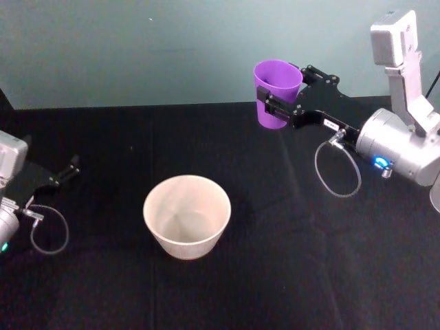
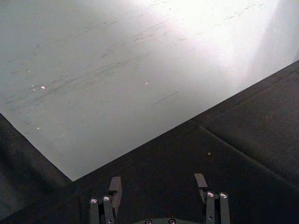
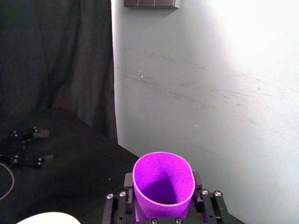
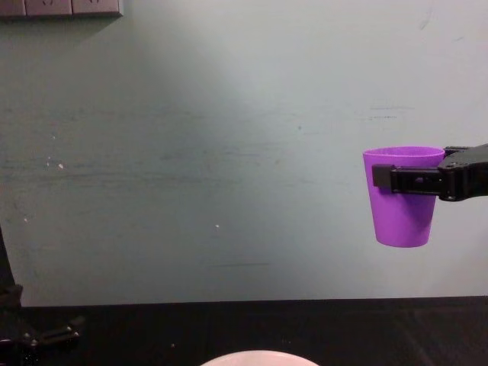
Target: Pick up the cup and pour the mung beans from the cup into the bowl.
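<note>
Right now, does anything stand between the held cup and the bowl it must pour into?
Nothing visible does. The right gripper holds the cup upright in the air, beyond and right of the bowl; the left gripper sits open at the far left.

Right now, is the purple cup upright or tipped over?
Upright: the cup is level, rim up, gripped in the right tool.
</note>
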Robot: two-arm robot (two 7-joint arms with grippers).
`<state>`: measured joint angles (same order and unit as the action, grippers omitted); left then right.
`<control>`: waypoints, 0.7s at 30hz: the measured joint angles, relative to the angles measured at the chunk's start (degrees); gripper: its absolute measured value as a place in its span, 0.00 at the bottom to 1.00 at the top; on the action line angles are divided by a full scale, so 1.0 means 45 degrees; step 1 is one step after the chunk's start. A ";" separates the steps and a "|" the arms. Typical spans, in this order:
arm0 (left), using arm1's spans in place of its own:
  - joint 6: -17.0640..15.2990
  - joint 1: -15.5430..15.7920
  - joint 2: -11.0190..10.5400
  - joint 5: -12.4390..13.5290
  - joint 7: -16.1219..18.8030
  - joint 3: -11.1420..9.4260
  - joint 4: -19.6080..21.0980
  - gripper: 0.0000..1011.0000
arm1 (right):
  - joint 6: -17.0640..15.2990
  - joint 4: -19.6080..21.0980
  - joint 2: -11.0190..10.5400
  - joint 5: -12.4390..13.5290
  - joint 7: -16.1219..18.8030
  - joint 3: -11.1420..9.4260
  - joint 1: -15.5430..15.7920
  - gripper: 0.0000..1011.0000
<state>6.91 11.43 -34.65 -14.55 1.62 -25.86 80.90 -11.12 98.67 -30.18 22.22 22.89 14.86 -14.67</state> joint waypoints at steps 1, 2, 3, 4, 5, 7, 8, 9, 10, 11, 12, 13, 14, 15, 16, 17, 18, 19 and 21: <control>0.0000 -0.0001 0.0000 0.0001 0.0000 -0.0001 0.0001 1.00 | 0.0000 0.0000 0.0000 0.0000 0.0000 0.0000 0.0000 0.71; 0.0000 0.0000 0.0000 0.0000 0.0000 0.0000 0.0000 1.00 | 0.0000 0.0000 0.0000 0.0000 0.0000 0.0000 0.0000 0.71; 0.0000 0.0000 0.0000 0.0001 0.0000 -0.0001 0.0000 1.00 | 0.0000 0.0000 0.0000 0.0000 0.0000 0.0000 0.0000 0.71; 0.0000 0.0000 0.0000 0.0001 0.0000 -0.0001 0.0001 1.00 | 0.0000 0.0000 0.0000 0.0000 0.0000 0.0000 0.0000 0.71; 0.0000 0.0001 0.0000 0.0000 0.0000 -0.0001 0.0000 1.00 | 0.0000 0.0000 0.0000 0.0000 0.0000 0.0000 0.0000 0.71; 0.0000 0.0000 0.0000 0.0000 0.0000 0.0000 0.0000 1.00 | 0.0000 0.0000 0.0000 0.0000 0.0001 0.0000 0.0000 0.71; 0.0000 0.0000 0.0001 0.0001 0.0000 0.0000 0.0000 1.00 | 0.0000 0.0000 0.0000 0.0000 0.0000 0.0000 0.0000 0.71; 0.0000 0.0000 0.0000 0.0001 0.0000 0.0000 0.0001 1.00 | 0.0000 0.0000 0.0000 0.0000 0.0001 0.0000 0.0000 0.71; 0.0000 0.0000 0.0000 0.0001 0.0000 0.0000 0.0000 1.00 | 0.0000 0.0000 0.0000 0.0000 0.0001 0.0000 0.0000 0.71; 0.0000 0.0000 0.0000 0.0001 0.0000 0.0000 0.0000 1.00 | 0.0000 0.0000 0.0000 0.0000 0.0001 0.0000 0.0000 0.71; 0.0000 0.0000 0.0000 0.0000 0.0000 0.0000 0.0001 1.00 | 0.0000 0.0000 0.0000 0.0000 0.0002 0.0000 0.0000 0.71; 0.0000 0.0000 0.0000 0.0000 0.0000 0.0000 0.0001 1.00 | 0.0000 0.0000 0.0000 0.0000 0.0002 0.0000 0.0000 0.71; 0.0000 -0.0001 0.0000 0.0000 0.0000 0.0000 0.0000 1.00 | 0.0000 0.0000 0.0000 0.0000 0.0002 0.0000 0.0000 0.71; 0.0000 0.0000 0.0000 0.0000 0.0000 0.0000 0.0000 1.00 | 0.0000 0.0000 0.0000 0.0000 0.0002 0.0000 0.0000 0.71; -0.0001 0.0000 0.0000 0.0001 0.0000 0.0000 0.0000 1.00 | 0.0000 0.0000 0.0000 0.0000 0.0001 0.0000 -0.0001 0.71; 0.0000 0.0000 0.0000 0.0001 0.0000 0.0000 0.0000 1.00 | 0.0000 0.0000 0.0000 0.0000 0.0002 0.0000 0.0000 0.71; 0.0000 0.0000 0.0000 0.0000 0.0000 0.0000 0.0000 1.00 | 0.0000 0.0000 0.0000 0.0000 0.0002 0.0000 0.0000 0.71; 0.0000 0.0000 0.0000 0.0000 0.0000 0.0000 0.0000 1.00 | 0.0000 0.0000 0.0000 0.0000 0.0002 0.0000 0.0000 0.71; 0.0000 0.0000 0.0000 0.0000 0.0000 0.0000 0.0000 1.00 | 0.0000 0.0000 0.0000 0.0000 0.0002 0.0000 0.0000 0.71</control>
<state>6.90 11.43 -34.65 -14.55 1.62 -25.86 80.90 -11.12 98.67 -30.18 22.22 22.90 14.86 -14.67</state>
